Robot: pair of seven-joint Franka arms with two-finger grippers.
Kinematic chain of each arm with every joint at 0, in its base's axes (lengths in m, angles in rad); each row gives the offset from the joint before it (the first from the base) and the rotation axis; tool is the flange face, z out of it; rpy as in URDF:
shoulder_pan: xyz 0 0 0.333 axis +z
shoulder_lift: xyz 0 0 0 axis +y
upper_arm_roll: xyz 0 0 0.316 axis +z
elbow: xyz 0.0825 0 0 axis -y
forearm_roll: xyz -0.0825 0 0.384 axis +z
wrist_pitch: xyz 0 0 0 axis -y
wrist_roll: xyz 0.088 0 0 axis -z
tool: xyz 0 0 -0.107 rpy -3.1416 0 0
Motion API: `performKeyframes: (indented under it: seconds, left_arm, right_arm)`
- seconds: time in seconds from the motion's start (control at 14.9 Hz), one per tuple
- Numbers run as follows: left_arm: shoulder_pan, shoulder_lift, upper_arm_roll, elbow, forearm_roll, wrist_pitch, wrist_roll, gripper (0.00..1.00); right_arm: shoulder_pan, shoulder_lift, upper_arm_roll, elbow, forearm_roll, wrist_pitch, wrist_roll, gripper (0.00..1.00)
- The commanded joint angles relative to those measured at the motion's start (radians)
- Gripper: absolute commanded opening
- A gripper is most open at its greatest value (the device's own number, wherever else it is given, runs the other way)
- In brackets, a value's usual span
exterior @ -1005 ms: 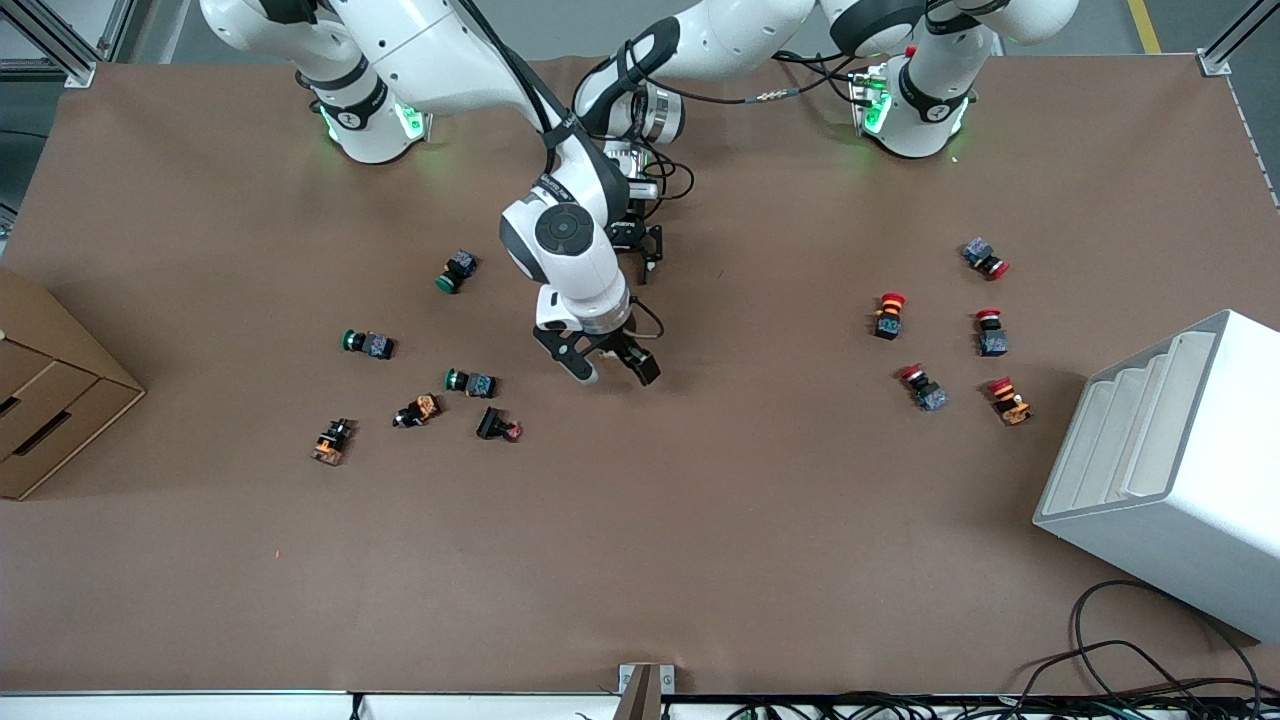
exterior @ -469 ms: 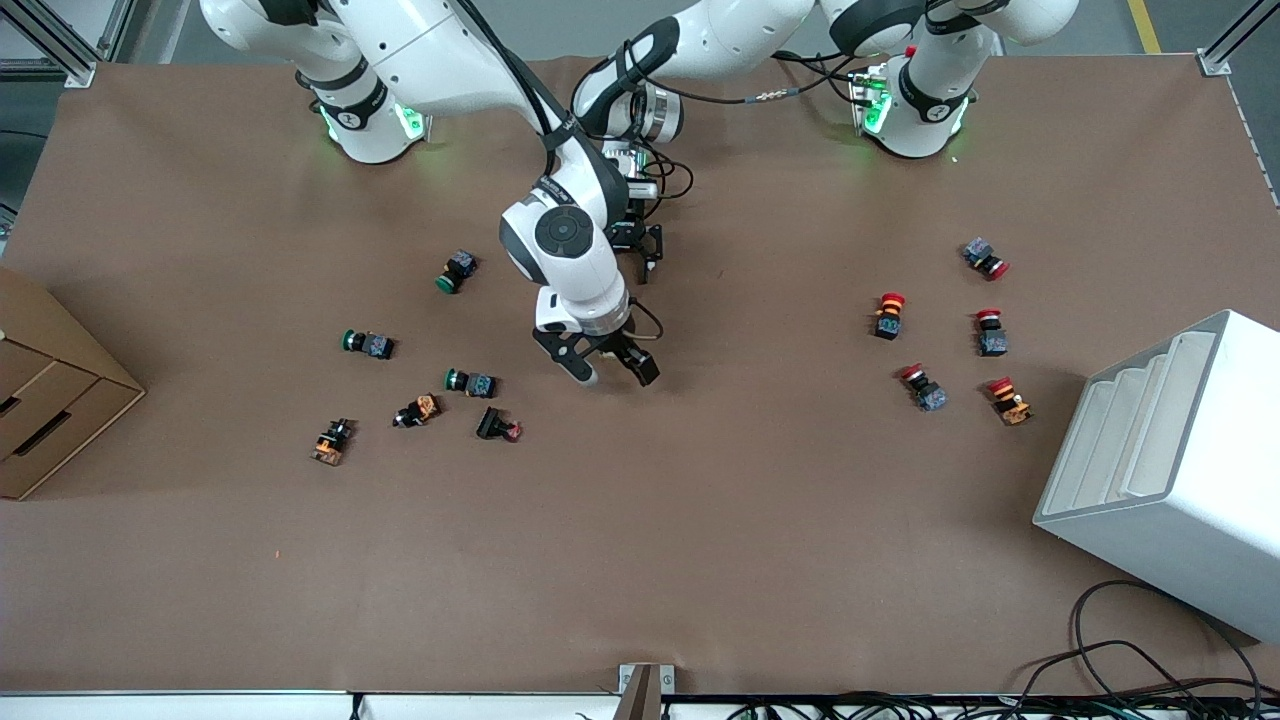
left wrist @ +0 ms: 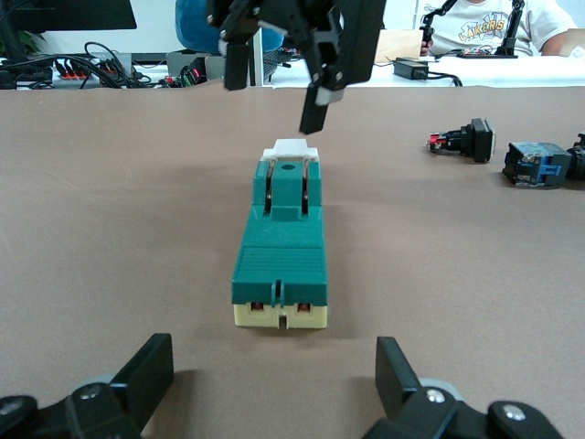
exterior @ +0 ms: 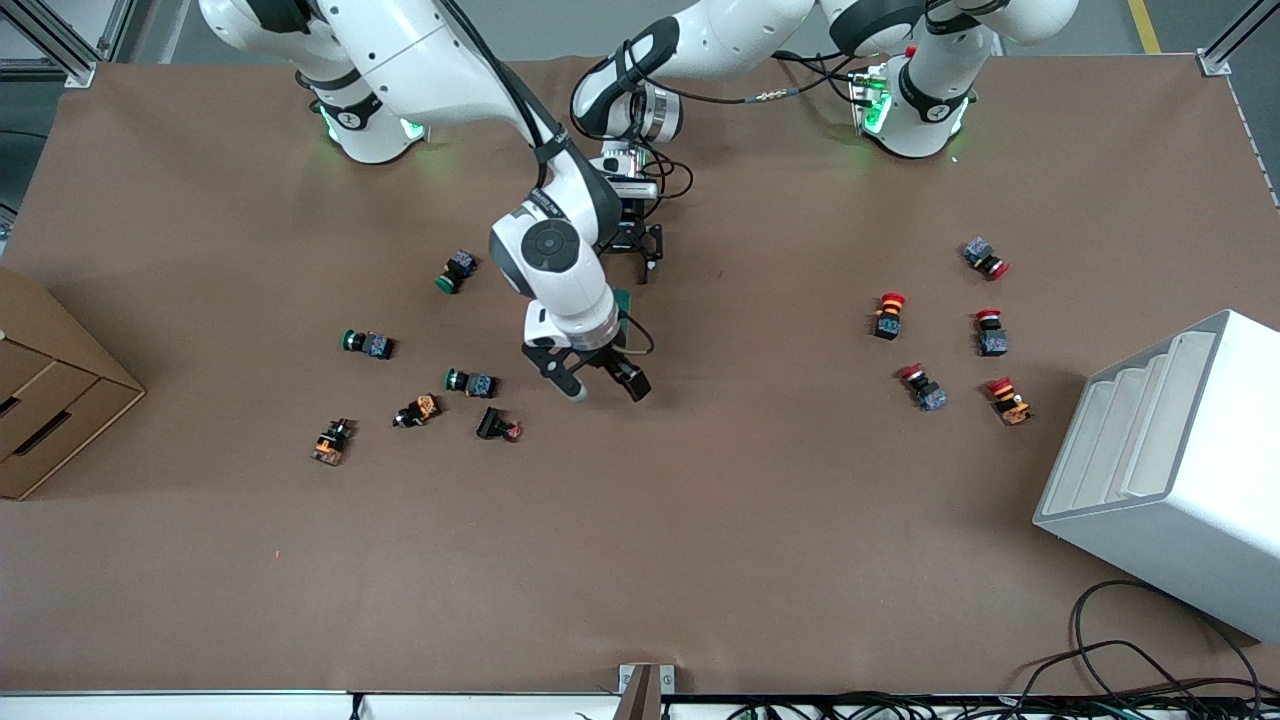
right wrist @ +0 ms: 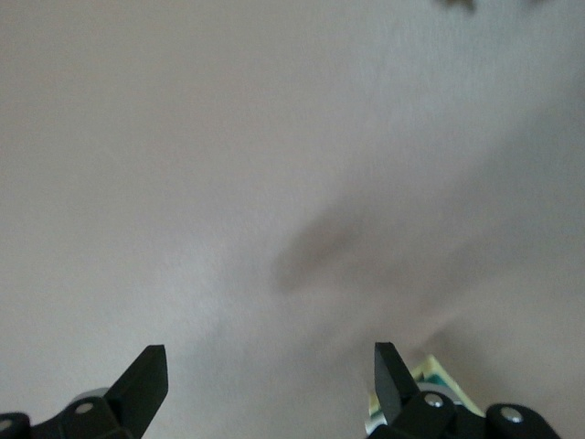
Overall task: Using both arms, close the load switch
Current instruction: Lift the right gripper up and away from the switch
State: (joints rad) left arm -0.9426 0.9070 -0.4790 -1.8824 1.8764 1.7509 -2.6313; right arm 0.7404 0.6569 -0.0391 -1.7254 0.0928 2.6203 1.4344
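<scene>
The load switch [left wrist: 281, 242] is a dark green block on a cream base with a white lever end, lying flat on the brown table. In the front view only a green sliver [exterior: 625, 300] shows under the right arm's wrist. My left gripper [left wrist: 274, 380] is open, low at the table, with the switch's cream end just in front of its fingertips; it also shows in the front view [exterior: 645, 268]. My right gripper [exterior: 604, 387] is open and empty, over the table just past the switch's lever end, nearer the front camera. In the right wrist view [right wrist: 270, 380] it faces bare table.
Several green, orange and black push-buttons [exterior: 470, 382] lie toward the right arm's end. Several red-capped ones [exterior: 922, 387] lie toward the left arm's end. A cardboard box [exterior: 50, 390] and a white stepped rack [exterior: 1160, 470] stand at the table's ends. Cables [exterior: 1150, 660] lie at the front edge.
My right gripper has shifted a little toward the front camera and the right arm's end, baring a green edge of the switch. The left arm has barely moved.
</scene>
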Motion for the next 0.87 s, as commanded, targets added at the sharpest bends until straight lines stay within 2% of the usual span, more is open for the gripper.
performKeyframes:
  seconds: [0.0,0.2,0.6,0.8]
  left_arm:
    - [-0.007,0.004,-0.010,0.000,-0.040,0.004,-0.016,0.98]
    - [-0.004,0.000,-0.030,0.028,-0.109,0.004,0.042,0.98]
    - [0.008,-0.026,-0.075,0.163,-0.317,0.006,0.195,0.98]
    - [0.012,-0.036,-0.079,0.283,-0.484,0.006,0.324,0.98]
  right_arm:
    - [-0.056,-0.003,0.015,0.050,-0.007,-0.098,-0.066,1.00]
    - [-0.120,-0.029,0.015,0.144,-0.004,-0.290,-0.174,1.00]
    - [-0.288,-0.152,0.015,0.150,-0.001,-0.550,-0.584,1.00]
    - [-0.366,-0.218,0.013,0.145,-0.002,-0.692,-0.759,1.00]
